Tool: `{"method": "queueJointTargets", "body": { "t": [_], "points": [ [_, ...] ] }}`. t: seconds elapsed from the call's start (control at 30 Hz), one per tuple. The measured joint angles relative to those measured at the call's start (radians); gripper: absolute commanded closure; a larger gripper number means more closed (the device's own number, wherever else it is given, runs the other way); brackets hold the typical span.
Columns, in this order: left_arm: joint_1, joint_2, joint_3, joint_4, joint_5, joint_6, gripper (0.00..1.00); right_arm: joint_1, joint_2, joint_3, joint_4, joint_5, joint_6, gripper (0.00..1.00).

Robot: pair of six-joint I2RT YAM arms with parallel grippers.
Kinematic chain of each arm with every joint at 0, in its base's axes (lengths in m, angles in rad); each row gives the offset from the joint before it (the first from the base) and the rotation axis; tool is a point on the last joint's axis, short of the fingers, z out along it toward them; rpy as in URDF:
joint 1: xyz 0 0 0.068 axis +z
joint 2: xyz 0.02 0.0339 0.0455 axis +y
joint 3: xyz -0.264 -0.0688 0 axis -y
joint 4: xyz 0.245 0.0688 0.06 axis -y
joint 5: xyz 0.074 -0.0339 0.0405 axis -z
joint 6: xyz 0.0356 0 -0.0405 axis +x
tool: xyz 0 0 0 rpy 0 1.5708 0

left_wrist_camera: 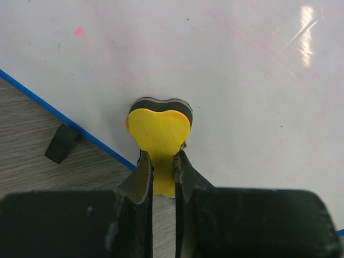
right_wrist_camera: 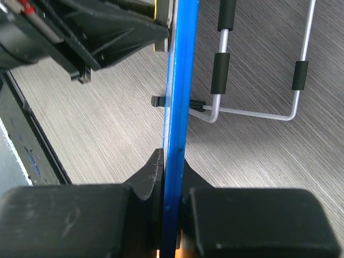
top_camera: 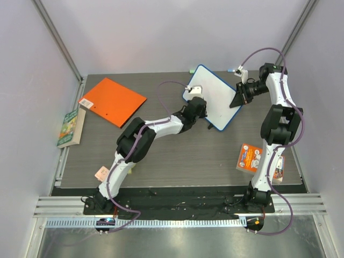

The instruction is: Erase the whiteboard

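The whiteboard (top_camera: 215, 94), white with a blue rim, stands at the back of the table. My right gripper (top_camera: 240, 95) is shut on its right edge. In the right wrist view that blue rim (right_wrist_camera: 177, 97) runs edge-on between the jaws of my right gripper (right_wrist_camera: 171, 166). My left gripper (left_wrist_camera: 163, 161) is shut on a yellow heart-shaped eraser (left_wrist_camera: 158, 130), whose dark felt side presses on the board's white face (left_wrist_camera: 242, 80) near its lower blue edge. Faint pink smears and a pink dot (left_wrist_camera: 79, 31) remain on the board. From above, my left gripper (top_camera: 198, 107) is over the board's lower left part.
An orange folder (top_camera: 113, 101) lies at the back left, with a book (top_camera: 71, 128) at the table's left edge. A printed packet (top_camera: 257, 159) lies by the right arm. A wire stand (right_wrist_camera: 258, 80) with black sleeves lies behind the board. A black clip (left_wrist_camera: 63, 142) sits on the table.
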Motion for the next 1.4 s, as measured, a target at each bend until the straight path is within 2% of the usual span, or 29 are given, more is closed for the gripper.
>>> {"method": "queueJointTargets", "body": {
  "t": [0.2,0.47,0.87,1.0,1.4],
  "points": [
    [-0.002,0.000,0.010,-0.014,-0.019,0.014,1.00,0.000,0.000,0.000,0.001,-0.001,-0.001,0.99],
    [0.062,0.000,0.079,-0.069,0.023,0.025,1.00,0.002,0.006,0.000,0.019,-0.022,-0.005,0.99],
    [0.160,0.051,0.353,-0.056,0.026,0.094,1.00,0.010,0.006,0.000,0.009,-0.037,-0.067,0.98],
    [0.143,0.092,0.423,-0.076,0.055,0.124,1.00,0.009,0.006,0.000,0.009,-0.032,-0.050,0.99],
    [-0.014,0.089,0.355,-0.101,0.078,0.199,1.00,-0.004,0.008,0.003,0.004,-0.007,0.006,0.98]
  ]
}}
